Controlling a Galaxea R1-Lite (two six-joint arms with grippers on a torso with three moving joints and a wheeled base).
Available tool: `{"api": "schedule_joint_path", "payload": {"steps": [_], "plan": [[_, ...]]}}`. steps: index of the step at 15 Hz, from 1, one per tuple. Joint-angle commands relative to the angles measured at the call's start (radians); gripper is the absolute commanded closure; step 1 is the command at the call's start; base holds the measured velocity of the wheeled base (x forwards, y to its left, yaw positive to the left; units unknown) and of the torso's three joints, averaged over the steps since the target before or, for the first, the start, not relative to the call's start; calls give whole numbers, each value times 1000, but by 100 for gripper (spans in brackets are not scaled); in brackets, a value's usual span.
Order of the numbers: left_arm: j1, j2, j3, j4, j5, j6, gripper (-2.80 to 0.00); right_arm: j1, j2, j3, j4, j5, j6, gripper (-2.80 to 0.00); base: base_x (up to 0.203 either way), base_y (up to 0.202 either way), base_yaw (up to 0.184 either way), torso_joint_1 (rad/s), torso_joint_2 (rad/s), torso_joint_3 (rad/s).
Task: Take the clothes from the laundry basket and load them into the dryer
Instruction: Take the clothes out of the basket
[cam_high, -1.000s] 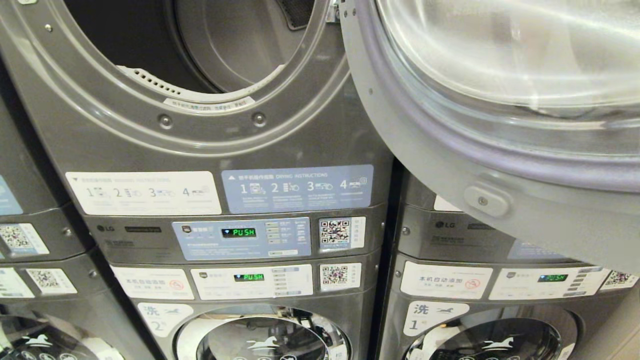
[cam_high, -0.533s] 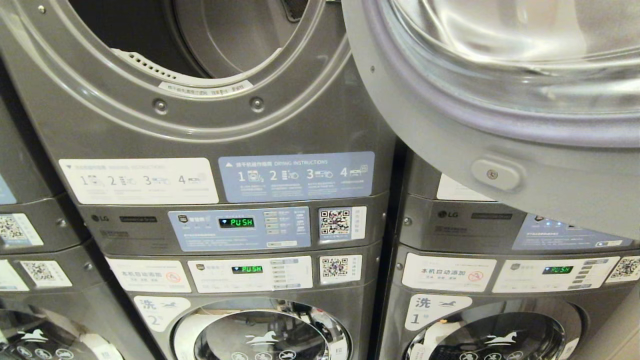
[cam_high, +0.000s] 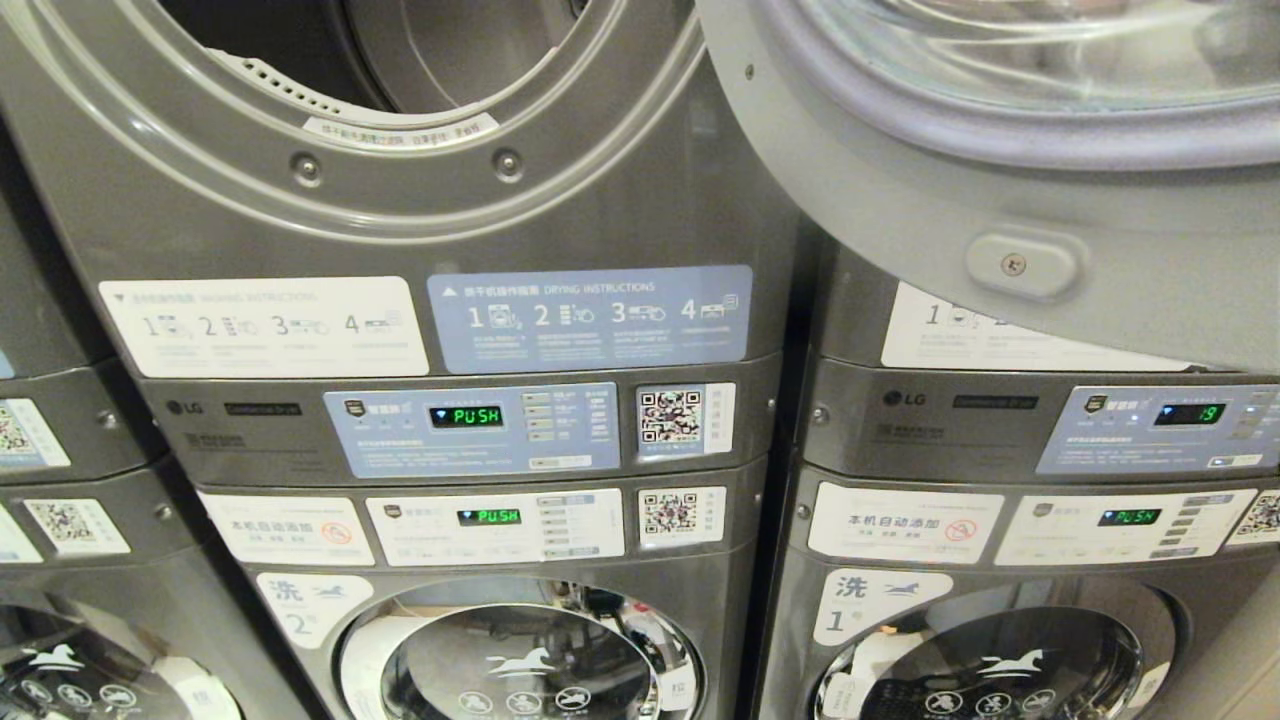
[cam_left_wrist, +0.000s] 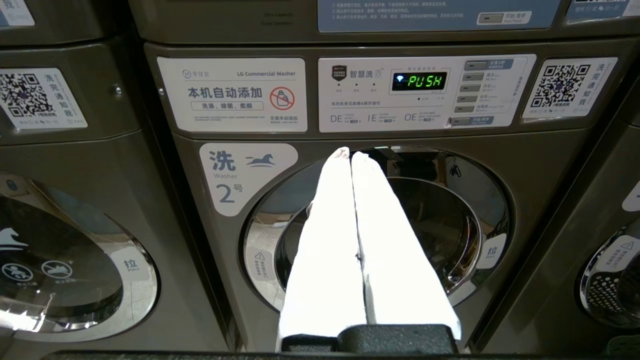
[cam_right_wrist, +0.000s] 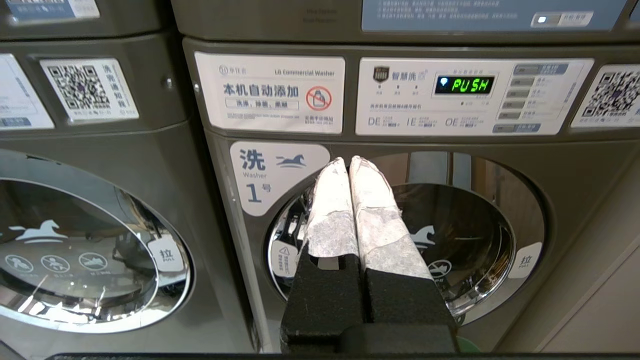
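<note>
On my head view the dryer (cam_high: 600, 180) is a dark metallic grey, its open door (cam_high: 1000, 200) a paler grey around clear glass. Below the opening I see a white instruction sticker (cam_high: 265, 327) beside a pale blue one (cam_high: 590, 318) with white lettering. The display (cam_high: 466, 416) glows green on black, set in a blue-grey panel. The QR label (cam_high: 672, 416) is black on white. On the wrist views, my left claw (cam_left_wrist: 350, 156) shows plain white fingers on a black base; my right claw (cam_right_wrist: 348, 162) has white fingers mottled with grey. The washer door (cam_right_wrist: 450, 240) has a chrome ring and white horse marks.
</note>
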Motion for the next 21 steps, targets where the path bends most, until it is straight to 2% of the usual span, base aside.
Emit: {"api": "schedule_joint_path", "payload": {"steps": [1,10,21], "plan": [[1,0,0,0,0,0,0,0,1,0,0,0,0,0,0,0,0,-147,328,170],[1,0,0,0,0,0,0,0,0,0,0,0,0,0,0,0,0,-159,357,198],[1,0,0,0,0,0,0,0,1,0,0,0,0,0,0,0,0,-222,534,307]]}}
